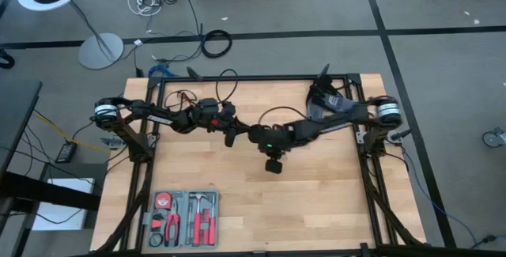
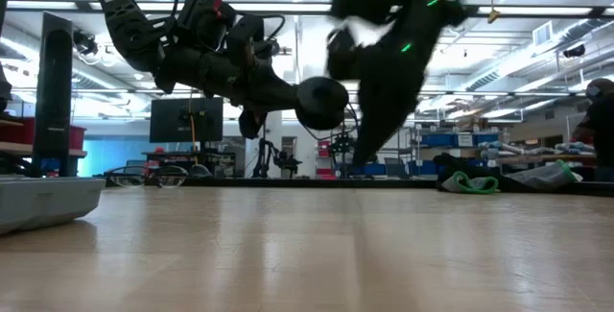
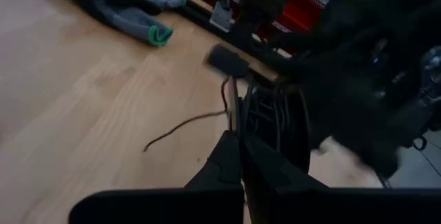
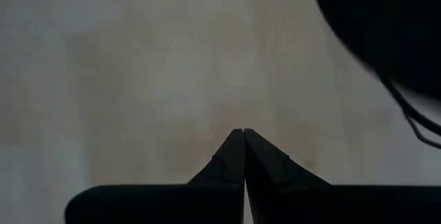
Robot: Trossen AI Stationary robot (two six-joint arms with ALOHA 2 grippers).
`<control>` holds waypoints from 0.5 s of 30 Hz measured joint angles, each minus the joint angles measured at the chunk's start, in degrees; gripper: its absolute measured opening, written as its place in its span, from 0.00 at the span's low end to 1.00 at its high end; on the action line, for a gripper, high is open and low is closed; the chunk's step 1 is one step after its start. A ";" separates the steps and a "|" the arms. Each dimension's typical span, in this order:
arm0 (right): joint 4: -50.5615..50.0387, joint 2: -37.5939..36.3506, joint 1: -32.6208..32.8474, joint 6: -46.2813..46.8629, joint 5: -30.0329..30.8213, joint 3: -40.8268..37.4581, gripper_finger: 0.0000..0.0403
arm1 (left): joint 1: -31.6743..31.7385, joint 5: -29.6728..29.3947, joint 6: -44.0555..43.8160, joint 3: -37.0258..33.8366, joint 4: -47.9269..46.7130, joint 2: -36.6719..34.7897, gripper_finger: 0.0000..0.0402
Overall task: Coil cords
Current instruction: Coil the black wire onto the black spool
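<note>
The thin black cord hangs in several loops just past the tips of my left gripper, which is shut on it above the table's middle. One loose end trails away toward the wooden table. In the low view a round black puck shows right at that gripper's tip, with thin strands drooping below it. My right gripper is shut with nothing between its fingers. It points steeply down over bare wood, close beside the left gripper. My left gripper pinches the cord between its two fingers, at a strand that leaves their free ends. The fingers come nearly level from the table's left. The loops hang slack beside and beyond the tips, clear of the table. How many strands are in the pinch I cannot tell.
A tray of hand tools sits at the near left. A grey and green cloth thing lies at the table's right edge by the black frame rail. A small dark block lies past the loops. Bare wood spreads toward the near edge.
</note>
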 joint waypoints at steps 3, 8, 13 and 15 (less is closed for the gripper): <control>8.68 -7.33 2.42 3.09 0.43 -8.47 0.00 | 0.68 -0.09 -0.02 -0.02 -0.43 0.00 0.00; 27.57 -22.97 4.56 7.92 3.21 -27.21 0.00 | 0.96 -0.18 -0.64 0.00 1.39 0.00 0.00; 61.37 -33.21 3.70 13.81 19.40 -48.43 0.00 | 1.04 -0.41 -2.59 0.00 4.10 0.00 0.00; 72.44 -33.41 3.73 16.87 25.33 -54.31 0.00 | 1.04 -0.46 -3.62 0.00 5.51 0.00 0.00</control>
